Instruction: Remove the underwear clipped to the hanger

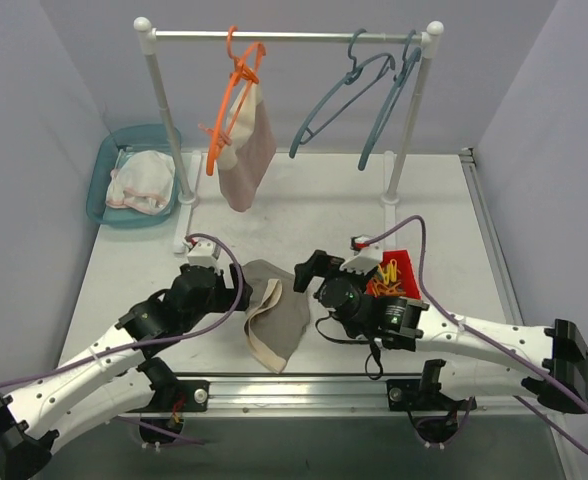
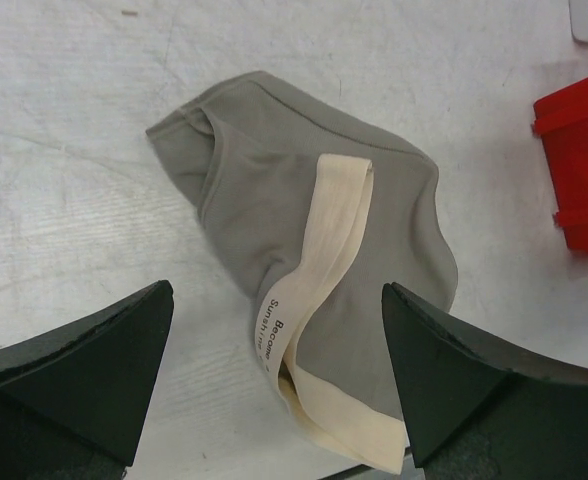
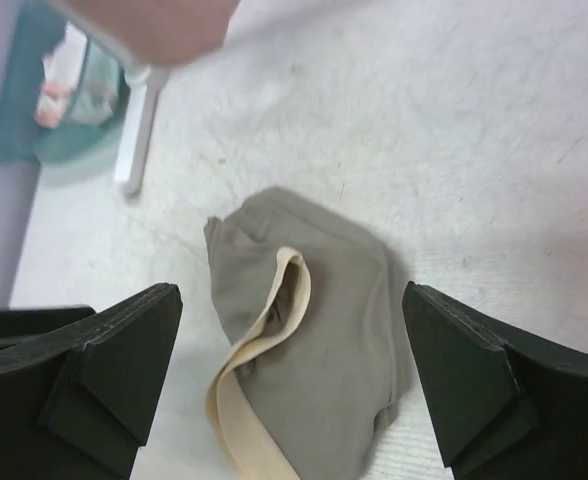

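Note:
Dusty pink underwear (image 1: 246, 150) hangs clipped to the orange hanger (image 1: 236, 85) on the rail; its blurred lower edge (image 3: 154, 20) shows at the top of the right wrist view. Taupe underwear (image 1: 277, 320) with a cream waistband lies crumpled on the table between the arms. My left gripper (image 1: 236, 290) hovers open just left of it, and the cloth (image 2: 374, 230) lies ahead between the spread fingers (image 2: 277, 300). From the other side my right gripper (image 1: 309, 298) is open too, with the same cloth (image 3: 324, 330) below its gap (image 3: 292, 295). Neither gripper holds anything.
A teal basket (image 1: 114, 160) at the back left holds white underwear with pink trim (image 1: 142, 182). Two blue-grey hangers (image 1: 359, 95) hang empty on the rack's right side. A red box (image 1: 396, 268) of clips sits beside the right wrist. The rack's white feet (image 1: 187, 195) stand behind.

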Controlling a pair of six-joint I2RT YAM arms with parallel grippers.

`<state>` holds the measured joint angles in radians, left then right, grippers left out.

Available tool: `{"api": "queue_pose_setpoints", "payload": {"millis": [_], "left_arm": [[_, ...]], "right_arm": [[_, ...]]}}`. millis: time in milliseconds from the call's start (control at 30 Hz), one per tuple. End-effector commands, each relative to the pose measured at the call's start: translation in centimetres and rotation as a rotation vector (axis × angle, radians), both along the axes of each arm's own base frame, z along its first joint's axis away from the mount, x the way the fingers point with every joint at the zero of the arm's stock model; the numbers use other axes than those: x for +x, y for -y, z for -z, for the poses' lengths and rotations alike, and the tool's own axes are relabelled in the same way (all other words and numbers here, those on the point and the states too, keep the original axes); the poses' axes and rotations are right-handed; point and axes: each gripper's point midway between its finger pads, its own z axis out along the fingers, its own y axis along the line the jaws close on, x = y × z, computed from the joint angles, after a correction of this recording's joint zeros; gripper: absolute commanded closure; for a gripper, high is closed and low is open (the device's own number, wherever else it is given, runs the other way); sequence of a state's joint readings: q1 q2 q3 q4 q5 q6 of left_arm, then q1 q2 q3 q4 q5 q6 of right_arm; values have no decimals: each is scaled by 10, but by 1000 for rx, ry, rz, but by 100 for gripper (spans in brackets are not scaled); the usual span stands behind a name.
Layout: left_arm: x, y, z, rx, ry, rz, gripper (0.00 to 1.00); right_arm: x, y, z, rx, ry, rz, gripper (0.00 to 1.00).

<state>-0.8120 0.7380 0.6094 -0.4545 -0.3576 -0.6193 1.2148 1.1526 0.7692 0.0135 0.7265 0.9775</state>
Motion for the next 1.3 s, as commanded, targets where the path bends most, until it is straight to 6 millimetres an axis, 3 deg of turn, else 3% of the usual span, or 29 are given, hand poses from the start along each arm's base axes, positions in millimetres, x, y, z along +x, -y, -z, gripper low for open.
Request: {"api": "queue_pose_setpoints", "payload": {"millis": [0, 167, 233, 267, 500, 600, 633, 733, 767, 800, 933, 967, 1033, 1067, 1133, 1200, 1267], "left_arm": [[1, 23, 2, -105, -27, 24, 6], [-4, 33, 55, -76, -161, 23, 6], [-3, 45, 59, -131, -161, 36, 6], [-5, 45, 73, -119, -186, 35, 6], [-3, 67, 97, -112, -228, 57, 6], [0, 77, 101, -118, -221, 69, 0], [0, 79, 103, -117, -223, 74, 21], [1, 82, 109, -114, -231, 85, 69], [0, 81, 111, -106, -235, 83, 97], [0, 78, 113, -94, -238, 68, 97], [4, 61, 93, -65, -192, 18, 97], [14, 57, 64, -95, -113, -16, 98], [17, 39, 41, -57, -58, -53, 97], [22, 34, 3, -105, 22, -75, 98], [29, 5, -24, -50, 102, -153, 97], [36, -22, -68, -28, 197, -221, 97], [46, -49, -90, 1, 233, -298, 97]], "right_arm": [[4, 46, 5, -88, 18, 129, 0], [2, 44, 11, -130, -4, 91, 0], [1, 44, 15, -136, -10, 88, 0], [1, 44, 17, -141, -11, 85, 0], [-4, 40, 12, -151, 5, 2, 0], [-7, 32, 10, -162, 11, -58, 0], [-8, 29, 10, -170, 12, -82, 0], [-8, 26, 8, -160, 17, -95, 0], [-9, 26, 9, -165, 16, -101, 0], [-9, 25, 9, -161, 16, -106, 0], [-10, 23, 9, -168, 16, -118, 0], [-10, 23, 9, -170, 15, -122, 0], [-10, 24, 10, -181, 16, -130, 0], [-10, 23, 11, -184, 14, -133, 0], [-11, 23, 11, -190, 14, -144, 0], [-11, 22, 12, -189, 11, -154, 0], [-12, 22, 12, -186, 11, -162, 0]]}}
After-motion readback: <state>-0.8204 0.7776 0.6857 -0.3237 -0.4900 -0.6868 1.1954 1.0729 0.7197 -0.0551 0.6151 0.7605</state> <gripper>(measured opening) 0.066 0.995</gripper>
